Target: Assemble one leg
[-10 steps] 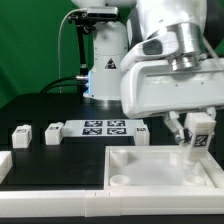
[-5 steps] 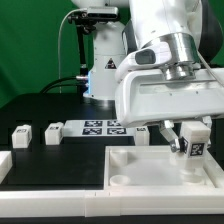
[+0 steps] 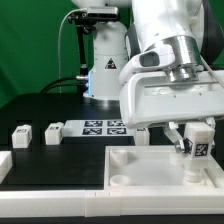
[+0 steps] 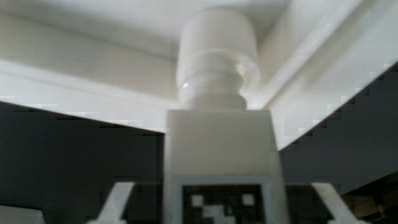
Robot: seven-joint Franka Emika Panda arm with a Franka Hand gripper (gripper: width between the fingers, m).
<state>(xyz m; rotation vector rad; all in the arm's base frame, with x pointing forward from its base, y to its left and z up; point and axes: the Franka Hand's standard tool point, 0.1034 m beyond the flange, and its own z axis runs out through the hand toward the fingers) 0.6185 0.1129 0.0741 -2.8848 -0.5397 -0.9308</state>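
My gripper (image 3: 196,140) is shut on a white leg (image 3: 197,149) with a black-and-white tag on its face. It holds the leg slightly tilted over the near right corner of the big flat white panel (image 3: 150,168). In the wrist view the leg (image 4: 221,140) fills the middle, its round peg end pointing at the panel's white surface (image 4: 80,50). My gripper (image 4: 217,205) has a finger (image 4: 118,200) on either side of the tagged end. Whether the peg end touches the panel is hidden.
Two more legs (image 3: 20,134) (image 3: 52,132) stand at the exterior view's left, and a third (image 3: 141,134) is partly hidden behind my hand. The marker board (image 3: 104,127) lies at the back. A white piece (image 3: 3,165) sits at the left edge.
My gripper has moved down toward the panel with the leg in it. The leg now sits lower and slightly tilted. In the last half second it hardly moved.
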